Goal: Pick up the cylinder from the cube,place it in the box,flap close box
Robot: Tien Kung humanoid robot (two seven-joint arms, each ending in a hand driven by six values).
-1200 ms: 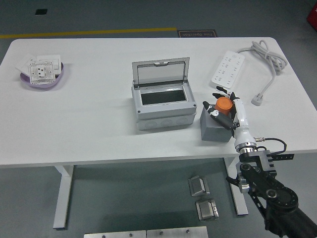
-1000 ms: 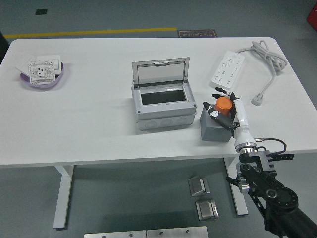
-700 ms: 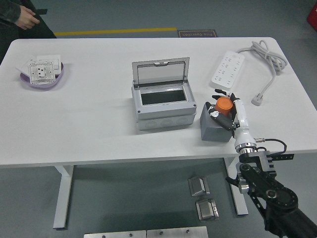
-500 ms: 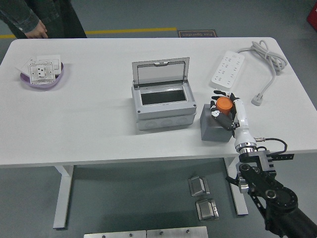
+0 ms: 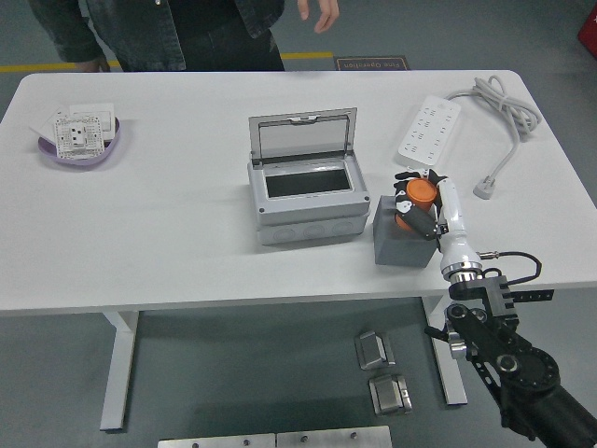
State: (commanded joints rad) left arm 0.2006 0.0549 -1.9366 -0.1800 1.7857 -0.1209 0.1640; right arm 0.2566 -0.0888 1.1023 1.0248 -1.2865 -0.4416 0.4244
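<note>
An orange cylinder (image 5: 420, 193) sits at the top of a grey cube (image 5: 398, 245) to the right of the box. My right hand (image 5: 416, 200) has its black fingers curled around the cylinder, and its white forearm runs down to the table's near edge. The grey box (image 5: 306, 203) stands at the table's middle with its clear lid (image 5: 302, 135) raised upright and its inside empty. My left hand is out of view.
A white power strip (image 5: 429, 129) with a coiled cord (image 5: 499, 112) lies at the back right. A purple bowl (image 5: 78, 145) holding white parts sits at the far left. A person in a dark jacket (image 5: 159, 33) stands behind the table's far edge, one hand (image 5: 320, 13) hanging free.
My right hand has closed tighter on the cylinder and shifted very slightly left. A person has walked in from the top left along the far side of the table.
</note>
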